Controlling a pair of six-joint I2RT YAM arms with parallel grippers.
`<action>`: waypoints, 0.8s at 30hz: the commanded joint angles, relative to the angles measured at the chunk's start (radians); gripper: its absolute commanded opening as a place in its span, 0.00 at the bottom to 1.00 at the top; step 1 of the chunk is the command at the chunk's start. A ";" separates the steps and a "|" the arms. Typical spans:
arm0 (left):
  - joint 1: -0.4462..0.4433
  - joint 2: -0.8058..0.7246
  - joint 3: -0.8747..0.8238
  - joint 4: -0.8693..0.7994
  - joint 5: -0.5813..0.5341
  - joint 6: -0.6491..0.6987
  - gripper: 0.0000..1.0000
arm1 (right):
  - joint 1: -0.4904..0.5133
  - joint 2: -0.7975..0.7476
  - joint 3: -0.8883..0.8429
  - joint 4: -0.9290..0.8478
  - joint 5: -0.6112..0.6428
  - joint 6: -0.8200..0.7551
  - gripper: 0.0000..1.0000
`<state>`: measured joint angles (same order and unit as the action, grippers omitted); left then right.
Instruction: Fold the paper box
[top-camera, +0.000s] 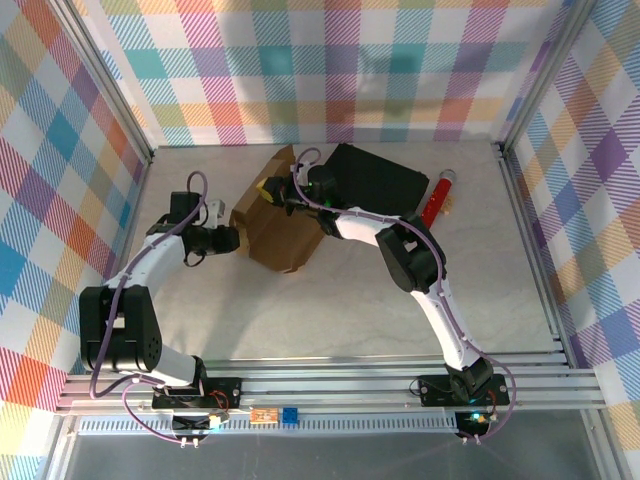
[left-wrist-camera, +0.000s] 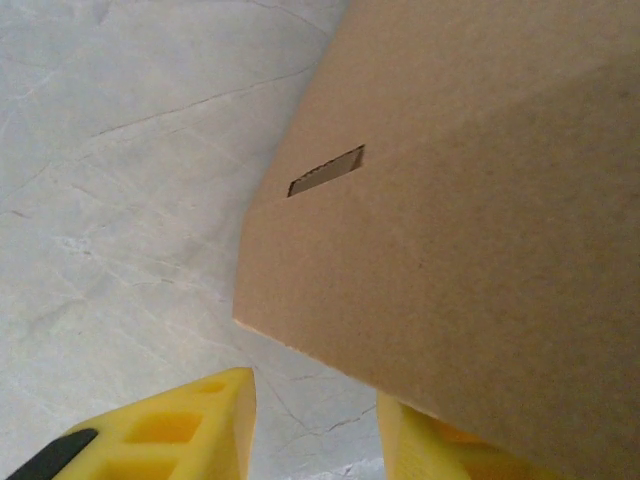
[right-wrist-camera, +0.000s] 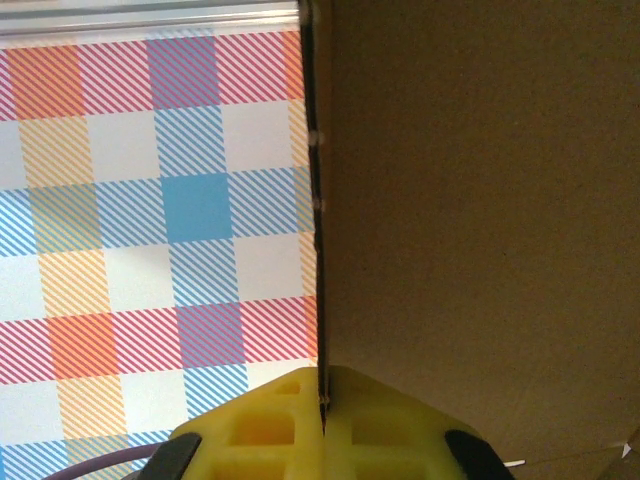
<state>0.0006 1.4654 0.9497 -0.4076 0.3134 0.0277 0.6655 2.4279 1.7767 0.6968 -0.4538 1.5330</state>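
Note:
The paper box (top-camera: 278, 228) is a brown cardboard sheet, partly raised, lying at the back middle of the table. In the left wrist view the paper box (left-wrist-camera: 470, 220) shows a small slit (left-wrist-camera: 326, 171), and its lower edge hangs over my right-hand finger. My left gripper (top-camera: 238, 239) sits at the box's left edge, open (left-wrist-camera: 315, 425), with bare table between its yellow fingers (left-wrist-camera: 190, 425). My right gripper (top-camera: 272, 190) is at the box's top flap, shut (right-wrist-camera: 322, 400) on a thin cardboard edge (right-wrist-camera: 318, 250) that stands upright between its fingers.
A black case (top-camera: 378, 180) lies to the right of the box, under my right arm. A red tube (top-camera: 438, 195) rests at the back right. Plaid walls with metal posts (top-camera: 115, 90) close the table on three sides. Bare table (top-camera: 340, 310) lies in front of the box.

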 joint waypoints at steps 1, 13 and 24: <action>-0.020 0.022 0.032 0.058 0.018 0.019 0.36 | -0.010 0.029 0.030 -0.013 -0.002 0.012 0.00; -0.075 0.081 0.046 0.122 0.002 -0.046 0.38 | -0.006 0.037 0.042 -0.021 0.010 0.027 0.00; -0.106 0.123 0.020 0.234 -0.150 -0.128 0.42 | -0.007 0.040 0.062 -0.048 0.020 0.034 0.00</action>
<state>-0.0978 1.5848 0.9730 -0.2417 0.2413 -0.0620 0.6617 2.4458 1.8088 0.6701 -0.4278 1.5589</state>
